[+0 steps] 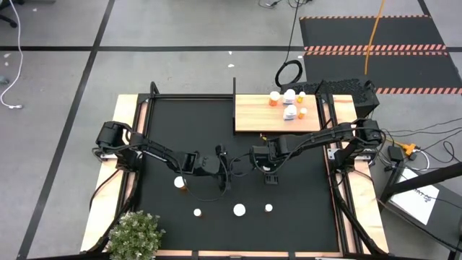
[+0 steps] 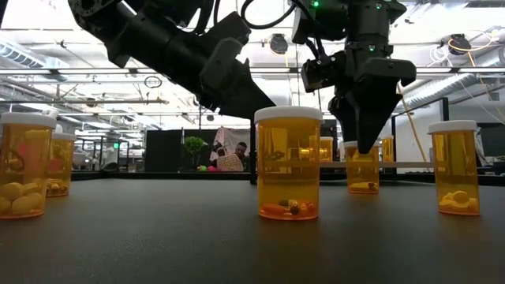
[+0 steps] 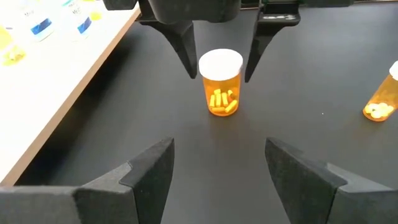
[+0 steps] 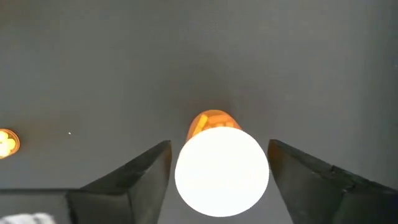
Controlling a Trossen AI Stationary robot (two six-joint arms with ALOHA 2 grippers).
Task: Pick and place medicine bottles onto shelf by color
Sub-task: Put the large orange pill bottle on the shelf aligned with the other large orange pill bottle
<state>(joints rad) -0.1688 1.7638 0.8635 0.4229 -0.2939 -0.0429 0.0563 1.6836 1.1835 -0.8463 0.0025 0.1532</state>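
Black matting covers the worktop [image 1: 166,130], with the light-wood shelf [image 1: 253,115] at its far right corner already carrying a few bottles; a potted plant [image 1: 136,235] sits at the near left edge. Your right claw [image 4: 219,163] straddles an orange bottle [image 4: 222,163] near mid-mat, fingers wide and apart from the white cap on both sides. Keep it centred and drop lower before closing, so the pads meet the body, not the cap. Left claw [image 3: 217,168] waits open, just beside, facing that bottle. Several bottles stand loose on the mat. Open lab beyond, a person seated far back.
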